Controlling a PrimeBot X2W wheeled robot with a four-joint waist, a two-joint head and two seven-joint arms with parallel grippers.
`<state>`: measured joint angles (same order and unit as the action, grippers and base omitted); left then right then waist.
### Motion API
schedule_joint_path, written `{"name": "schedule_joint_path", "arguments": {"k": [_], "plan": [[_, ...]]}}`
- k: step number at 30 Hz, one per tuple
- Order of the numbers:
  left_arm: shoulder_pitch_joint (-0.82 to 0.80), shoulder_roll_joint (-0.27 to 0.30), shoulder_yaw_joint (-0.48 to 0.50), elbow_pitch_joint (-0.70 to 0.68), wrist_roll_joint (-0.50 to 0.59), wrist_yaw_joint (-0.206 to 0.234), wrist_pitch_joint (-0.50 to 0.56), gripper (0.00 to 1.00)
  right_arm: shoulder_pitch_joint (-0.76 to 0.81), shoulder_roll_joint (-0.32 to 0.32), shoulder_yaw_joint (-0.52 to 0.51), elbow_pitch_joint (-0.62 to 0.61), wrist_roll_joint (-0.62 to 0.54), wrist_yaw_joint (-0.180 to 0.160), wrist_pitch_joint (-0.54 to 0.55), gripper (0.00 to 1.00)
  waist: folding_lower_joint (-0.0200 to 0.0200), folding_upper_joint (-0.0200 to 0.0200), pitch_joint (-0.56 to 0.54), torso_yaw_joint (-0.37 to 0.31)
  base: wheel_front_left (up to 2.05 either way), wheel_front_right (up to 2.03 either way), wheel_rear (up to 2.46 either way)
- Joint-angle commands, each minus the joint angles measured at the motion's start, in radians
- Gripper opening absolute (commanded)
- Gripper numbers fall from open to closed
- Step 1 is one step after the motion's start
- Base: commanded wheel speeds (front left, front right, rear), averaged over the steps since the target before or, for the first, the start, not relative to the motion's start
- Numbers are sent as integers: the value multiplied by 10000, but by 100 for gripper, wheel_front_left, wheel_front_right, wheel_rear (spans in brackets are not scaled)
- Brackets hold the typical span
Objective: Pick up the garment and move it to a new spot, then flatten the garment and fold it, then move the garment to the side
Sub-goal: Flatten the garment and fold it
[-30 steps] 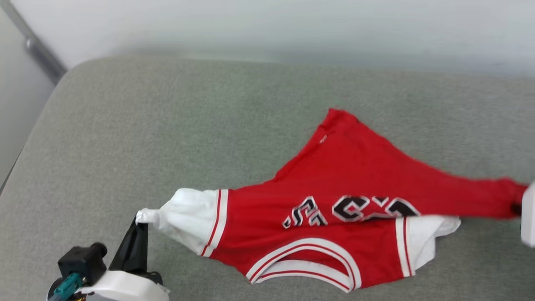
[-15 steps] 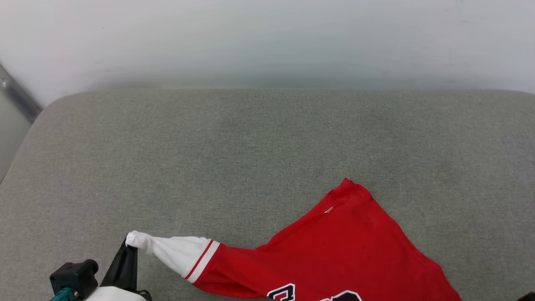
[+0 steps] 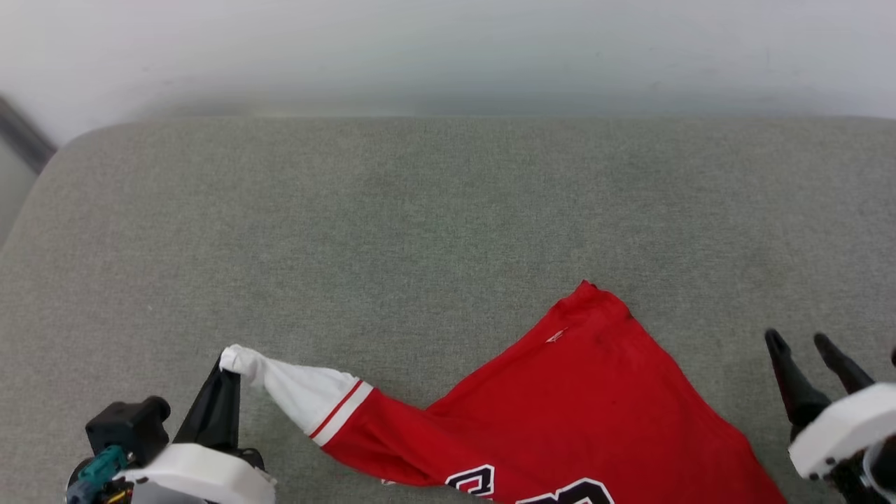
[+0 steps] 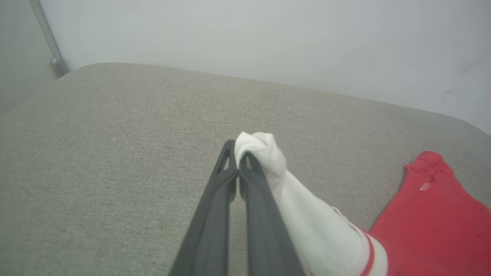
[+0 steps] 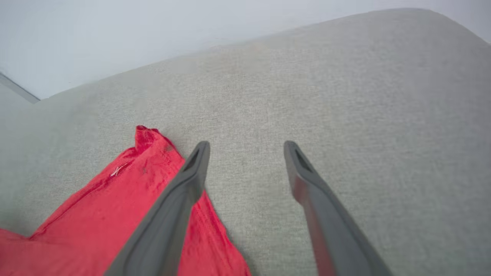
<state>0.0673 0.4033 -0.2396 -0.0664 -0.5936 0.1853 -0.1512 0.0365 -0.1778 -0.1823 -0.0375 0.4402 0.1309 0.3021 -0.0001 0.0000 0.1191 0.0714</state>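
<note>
Change: right tool, 4 o'clock, now stands wide open and empty, the shirt released | Hold: left tool, 8 o'clock, stays clamped on the white sleeve tip | Position: shirt lies on the grey cushion, 5 o'clock | Meaning: move probably complete; flattening follows.
</note>
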Motion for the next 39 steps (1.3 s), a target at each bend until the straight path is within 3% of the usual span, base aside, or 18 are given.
{"name": "schedule_joint_path", "arguments": {"k": [1,5,10,16,22,27,28,29,30,31,39], "plan": [[-219,2,27,-55,1,-36,-28,0,-534,-181,257,102,-42,-2,-122,100,1,0,308,108,0,0,0],[-831,-18,47,-49,-18,-207,-171,0,-2170,-1069,1675,834,23,-4,575,100,1,0,994,344,0,0,0],[-1427,-161,-73,213,27,-442,-393,0,-4211,-2034,3678,1271,466,-4,3349,100,1,0,1561,670,0,0,0],[-1961,-350,-227,577,7,-710,-603,0,-5765,-2321,4994,1509,645,-4,6112,100,1,0,2032,1119,0,0,0],[-2357,-489,-364,882,48,-962,-755,0,-6573,-2134,5704,2355,775,-4,6967,100,1,0,2455,1388,0,0,0],[-2526,-630,-434,1170,2,-1090,-854,0,-6267,-1997,6308,3763,913,-4,7717,100,1,0,2598,1471,0,0,0],[-2550,-656,-443,1225,0,-1116,-878,0,-6192,-1989,6374,3995,914,-5,7830,96,1,0,2606,1477,0,0,0],[-2570,-676,-452,1278,-2,-1129,-898,0,-6142,-1978,6426,4166,932,-5,7883,40,1,0,2609,1482,0,0,0],[-2582,-688,-453,1340,-6,-1158,-901,0,-6102,-1954,6461,4322,971,-5,7937,7,1,0,2584,1476,0,0,0],[-2575,-689,-448,1388,-16,-1163,-919,0,-6089,-1921,6499,4423,1002,-5,7931,0,1,0,2549,1463,0,0,0],[-2731,-349,-346,1449,45,-1305,-844,0,-7153,-1839,6321,3921,1063,-4,6211,0,1,0,1873,975,0,0,0]]}}
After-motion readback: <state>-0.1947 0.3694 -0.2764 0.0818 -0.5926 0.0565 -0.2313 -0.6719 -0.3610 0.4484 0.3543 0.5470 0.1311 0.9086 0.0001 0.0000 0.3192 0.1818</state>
